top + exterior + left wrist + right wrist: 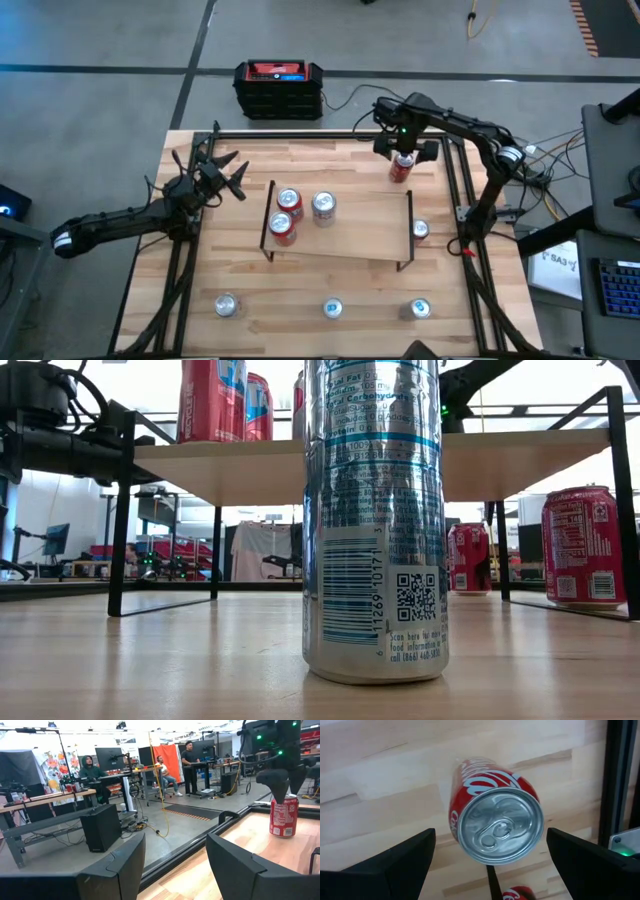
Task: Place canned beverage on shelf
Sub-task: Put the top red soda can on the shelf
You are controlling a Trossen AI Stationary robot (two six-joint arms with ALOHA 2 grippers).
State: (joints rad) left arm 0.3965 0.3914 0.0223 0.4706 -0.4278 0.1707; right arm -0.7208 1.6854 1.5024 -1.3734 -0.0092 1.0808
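The shelf (345, 228), a light-wood board on black legs, stands mid-table with three cans (290, 200) standing on its left part. A red can (401, 170) stands upright on the tabletop behind the shelf's far right corner. My right gripper (405, 150) hovers over this can, open, with its fingers (400, 862) either side of the silver top (500, 827) and apart from it. The left wrist view shows it just above the can (283, 815). My left gripper (228, 172) is open and empty at the table's far left.
Another red can (420, 230) stands on the table by the shelf's right legs. Three cans (333, 308) stand along the near edge; the middle one fills the low view (375, 520). A black frame rail (455, 190) runs close to the right arm. People sit beyond the table.
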